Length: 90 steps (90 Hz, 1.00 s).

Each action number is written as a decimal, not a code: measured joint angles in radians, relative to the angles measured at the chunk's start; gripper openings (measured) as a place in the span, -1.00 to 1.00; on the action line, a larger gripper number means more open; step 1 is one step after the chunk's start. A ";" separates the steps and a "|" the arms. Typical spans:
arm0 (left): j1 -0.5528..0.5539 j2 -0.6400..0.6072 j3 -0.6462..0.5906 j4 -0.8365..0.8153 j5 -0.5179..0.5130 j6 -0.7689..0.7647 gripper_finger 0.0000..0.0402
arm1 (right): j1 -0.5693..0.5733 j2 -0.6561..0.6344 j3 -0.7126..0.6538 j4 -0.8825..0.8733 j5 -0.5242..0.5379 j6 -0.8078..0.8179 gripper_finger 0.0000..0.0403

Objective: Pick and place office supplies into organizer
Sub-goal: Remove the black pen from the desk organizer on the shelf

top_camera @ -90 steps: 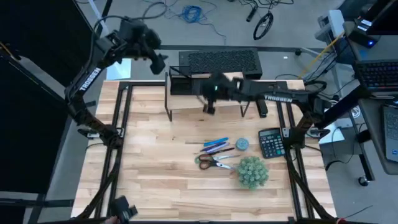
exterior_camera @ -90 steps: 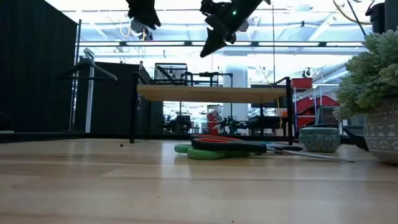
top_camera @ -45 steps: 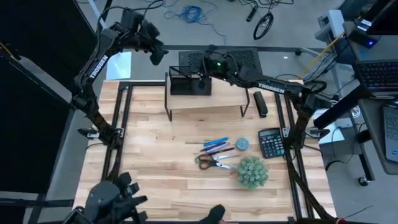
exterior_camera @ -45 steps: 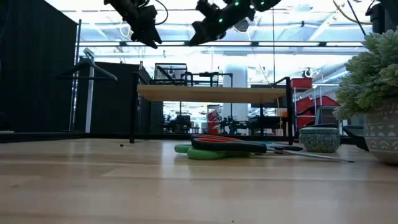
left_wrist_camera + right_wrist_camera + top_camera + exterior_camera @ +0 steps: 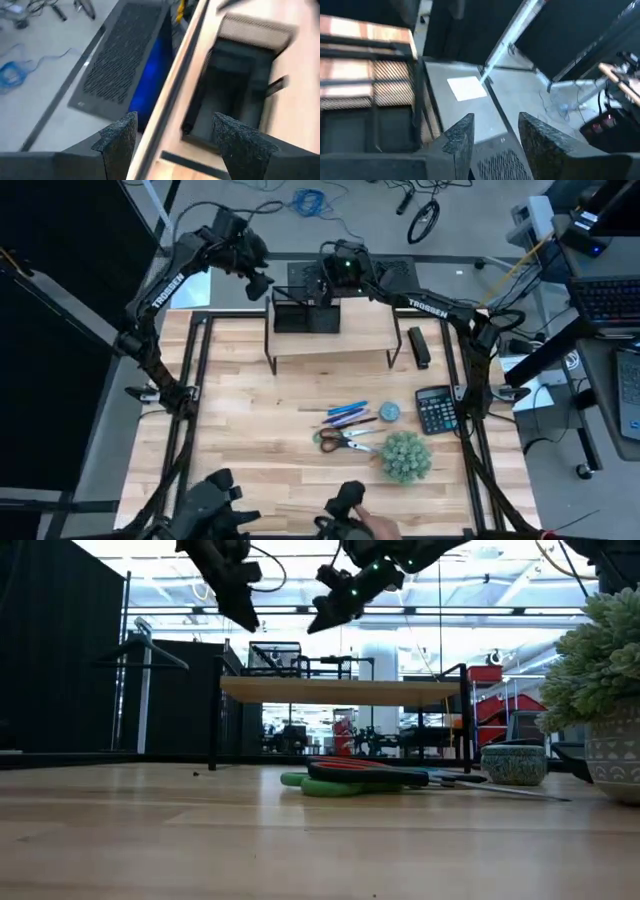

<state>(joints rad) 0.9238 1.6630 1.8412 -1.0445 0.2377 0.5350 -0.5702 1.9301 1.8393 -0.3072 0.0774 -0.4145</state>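
Left tool (image 5: 258,278): raised above the far left of the counter (image 5: 250,440), just left of the organizer; arm bent up from the counter's left edge and angled in toward the far side; fingers (image 5: 120,142) spread, nothing between them.

Right tool (image 5: 330,275): raised over the far edge, just above and behind the organizer; arm stretched long from the right side toward the far centre; fingers (image 5: 461,136) parted, holding nothing (in the low view both tools hang high over the riser, close together).

Organizer (image 5: 305,312): black, on top of the wooden riser shelf (image 5: 340,345) at the far centre, toward the shelf's left end; open compartments visible in the left wrist view (image 5: 235,90).

Office supplies: blue pens (image 5: 347,412), a dark pen (image 5: 352,423) and scissors, green-handled (image 5: 333,438) and red-handled (image 5: 350,445), lying clustered on the counter right of centre, well apart from both tools and from the organizer.

Near the cluster: small round pot (image 5: 389,412), fuzzy green plant (image 5: 406,457), black calculator (image 5: 435,409).
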 joint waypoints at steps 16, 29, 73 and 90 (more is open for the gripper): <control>-0.017 0.000 -0.016 0.010 -0.080 0.001 0.21 | -0.014 0.000 0.000 -0.107 0.000 0.036 -0.31; -0.018 0.011 -0.016 0.015 -0.062 -0.004 0.21 | -0.009 0.000 0.000 -0.115 0.000 0.036 -0.31; -0.035 0.064 -0.016 -0.009 -0.029 -0.005 0.21 | -0.008 0.000 0.000 -0.140 -0.001 0.036 -0.31; -0.036 0.064 -0.016 -0.016 -0.045 -0.004 0.21 | -0.008 0.000 0.000 -0.139 0.000 0.041 -0.31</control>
<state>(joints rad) 0.8879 1.7267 1.8248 -1.0601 0.1924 0.5308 -0.5777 1.9297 1.8393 -0.4465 0.0769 -0.3735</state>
